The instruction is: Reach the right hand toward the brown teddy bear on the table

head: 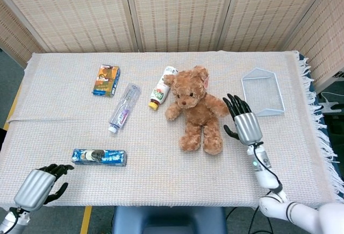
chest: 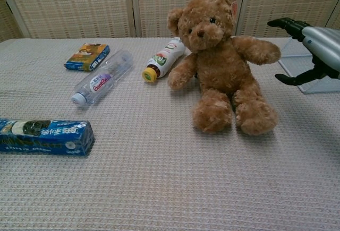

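Observation:
The brown teddy bear (head: 195, 108) (chest: 221, 61) sits upright in the middle of the table, arms spread. My right hand (head: 244, 122) (chest: 313, 48) hovers just right of the bear's outstretched arm, a small gap between them. Its fingers are spread apart and it holds nothing. My left hand (head: 38, 185) rests low at the near left table edge with its fingers curled in and nothing in them; the chest view does not show it.
A clear plastic bin (head: 263, 91) stands right of my right hand. A white bottle (head: 163, 86) lies just left of the bear. Further left lie a clear water bottle (head: 124, 107), an orange box (head: 106, 80) and a blue cookie pack (head: 99, 157).

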